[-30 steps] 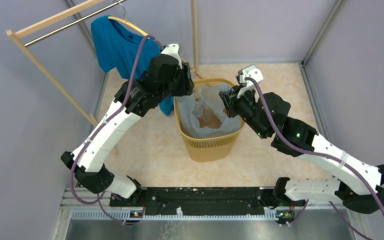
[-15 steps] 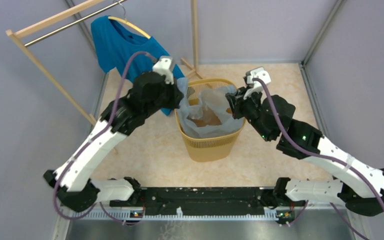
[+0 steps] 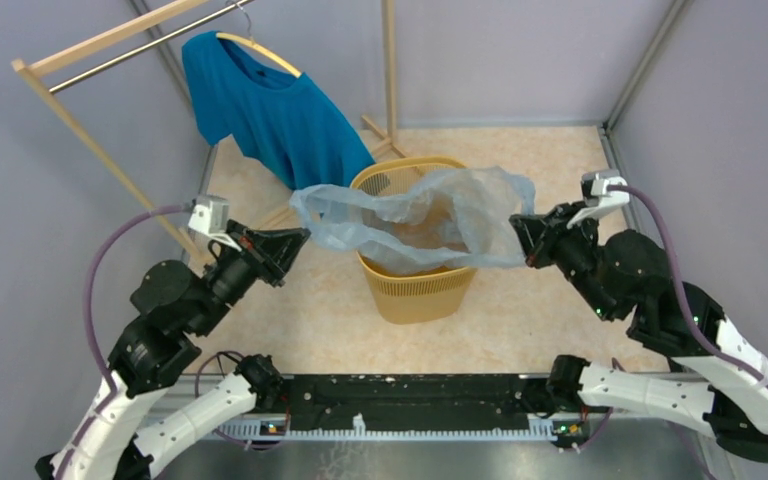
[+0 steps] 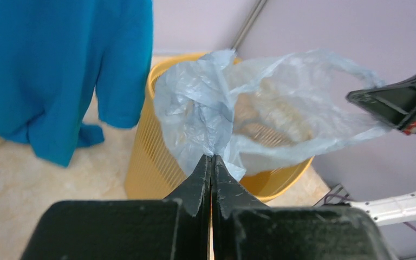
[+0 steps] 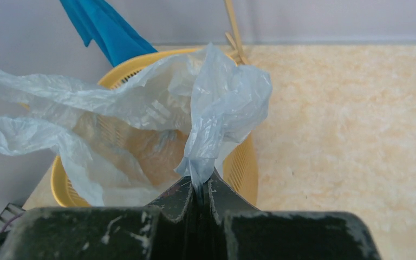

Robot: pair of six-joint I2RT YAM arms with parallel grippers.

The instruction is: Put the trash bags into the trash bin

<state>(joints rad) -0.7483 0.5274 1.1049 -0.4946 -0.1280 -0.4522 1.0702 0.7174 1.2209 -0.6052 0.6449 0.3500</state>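
- Left gripper point(image 3: 298, 238), left of centre in the top view: jaws are closed flat on a bunched corner of the trash bag point(image 3: 415, 212). The left wrist view shows film pinched at the tips with no gap.
- Right gripper point(image 3: 518, 236), right of centre: it is clamped the same way on the opposite corner, and film fans out from between its tips.
- The bag hangs as a wide band between the two grippers across the middle of the frame, over the mouth of the trash bin point(image 3: 418, 292). Its middle sags inside the rim, and both ends reach out past the rim to left and right.
- The bin stands upright at centre frame. A teal T-shirt point(image 3: 270, 110) hangs on the wooden rack point(image 3: 90, 62) at upper left, just behind the bin.
- Risk 1: the film looks thin and drawn out. If I spread the arms further it may tear, or slide out of one small pinch.
- Risk 2: any more outward or upward pull may lift the sagging middle clear of the bin.
- Risk 3: if the film catches on the rim, the light-looking bin could drag or tip.
- Risk 4: the bag's left end lies close to the shirt hem, so drifting towards upper left may tangle the two.
- Against half a second ago: both grippers sat at the bin rim with the bag bunched inside. Now both arms are drawn outward, and the bag is spread wide. I see no shift in the bin.
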